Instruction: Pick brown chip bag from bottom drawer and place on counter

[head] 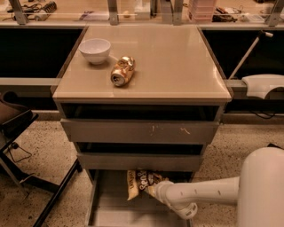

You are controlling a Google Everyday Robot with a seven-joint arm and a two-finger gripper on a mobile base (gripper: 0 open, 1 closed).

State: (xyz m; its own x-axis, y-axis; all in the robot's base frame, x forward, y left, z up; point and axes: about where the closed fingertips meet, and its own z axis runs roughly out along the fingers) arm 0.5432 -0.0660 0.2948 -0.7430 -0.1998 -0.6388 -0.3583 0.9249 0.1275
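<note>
The brown chip bag, dark brown with pale ends and white lettering, hangs tilted just under the front of the middle drawer, above the floor of the open bottom drawer. My gripper reaches in from the right at the end of the white arm and is shut on the bag's right end. The bag hides only its fingertips. The beige counter caps the grey cabinet above.
A crushed gold can and a white bowl sit on the counter's left part. The scratched drawer front juts out above the bag. A dark chair stands at left, a cluttered shelf behind.
</note>
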